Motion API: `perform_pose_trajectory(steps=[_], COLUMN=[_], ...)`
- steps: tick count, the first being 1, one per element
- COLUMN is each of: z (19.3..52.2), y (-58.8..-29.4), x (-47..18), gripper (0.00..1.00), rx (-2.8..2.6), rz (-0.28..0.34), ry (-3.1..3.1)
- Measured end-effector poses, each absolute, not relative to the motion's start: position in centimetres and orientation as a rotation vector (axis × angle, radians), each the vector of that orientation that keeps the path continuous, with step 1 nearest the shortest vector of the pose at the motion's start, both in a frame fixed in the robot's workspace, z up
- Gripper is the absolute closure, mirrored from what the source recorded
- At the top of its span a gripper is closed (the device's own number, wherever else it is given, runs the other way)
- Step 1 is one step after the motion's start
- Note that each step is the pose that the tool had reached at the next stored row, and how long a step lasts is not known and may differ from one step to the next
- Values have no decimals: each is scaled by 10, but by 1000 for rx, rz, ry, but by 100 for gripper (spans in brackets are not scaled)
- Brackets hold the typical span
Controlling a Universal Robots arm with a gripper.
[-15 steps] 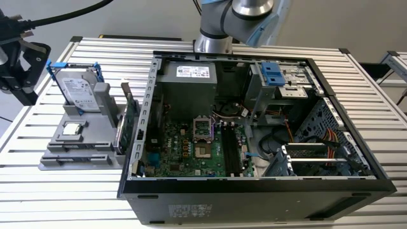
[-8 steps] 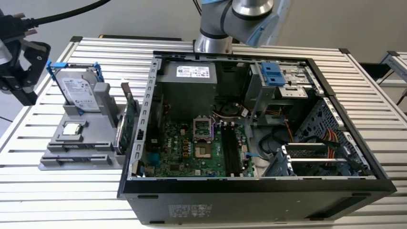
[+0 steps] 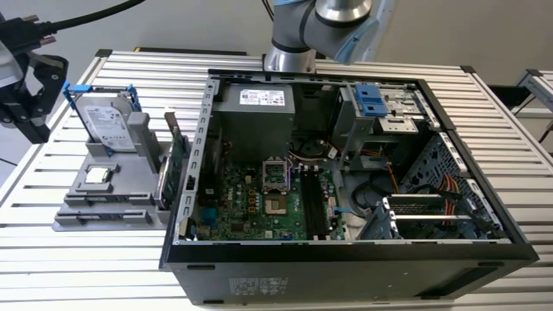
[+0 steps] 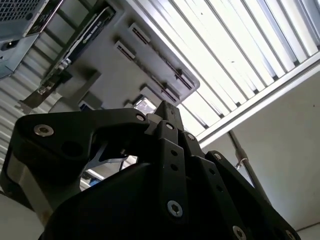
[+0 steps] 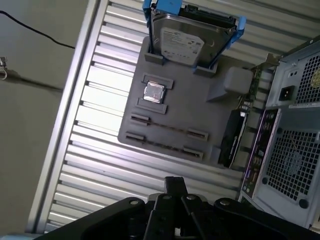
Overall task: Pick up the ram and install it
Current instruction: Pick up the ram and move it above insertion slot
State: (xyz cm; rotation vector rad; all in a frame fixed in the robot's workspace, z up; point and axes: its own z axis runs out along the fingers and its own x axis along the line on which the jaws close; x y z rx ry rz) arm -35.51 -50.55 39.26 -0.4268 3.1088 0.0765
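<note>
1. The gripper [image 5: 175,184] hovers above the slatted aluminium table [image 3: 103,259], over the fixture tray. In both wrist views its fingertips are pressed together with nothing between them.
2. The grey fixture tray [image 5: 175,107] lies on the table just beside the open computer case [image 3: 484,214], at the exterior view's left of it.
3. On the tray, a hard drive in a blue caddy [image 5: 192,42] stands upright at one end. A processor [image 5: 154,92] lies flat in a recess. A green expansion card [image 3: 177,165] stands on edge along the side next to the case.
4. The ram is on the tray. The tray's slotted rests [image 5: 140,120] hold a thin dark stick between each of the two pairs. The long black memory slots [image 3: 313,201] on the motherboard [image 3: 250,207] are too dark to tell whether a stick sits in them.
</note>
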Motion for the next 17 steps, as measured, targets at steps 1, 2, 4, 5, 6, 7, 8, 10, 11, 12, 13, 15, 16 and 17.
perform_pose_trajectory(steps=[1, 2, 4, 5, 6, 7, 8, 10, 11, 12, 13, 15, 16, 17], z=[393, 393, 393, 393, 393, 393, 393, 393, 393, 393, 393, 393, 393, 393], y=[-505, -505, -505, -505, -505, -505, -505, -505, -505, -505, -505, -505, -505, -505], x=[-355, -355, -355, -355, -355, -355, -355, -355, -355, -355, -355, -355, -355, -355], gripper=[100, 100, 100, 100, 100, 100, 100, 100, 100, 100, 100, 100, 100, 100], rx=[-438, -450, -474, -485, -497, -508, -519, -540, -552, -563, -574, -596, -606, -618], rz=[77, 76, 77, 77, 77, 77, 77, 77, 77, 77, 77, 77, 77, 77], ry=[3107, 3106, 3103, 3101, 3099, 3098, 3096, 3093, 3091, 3089, 3087, 3084, 3082, 3080])
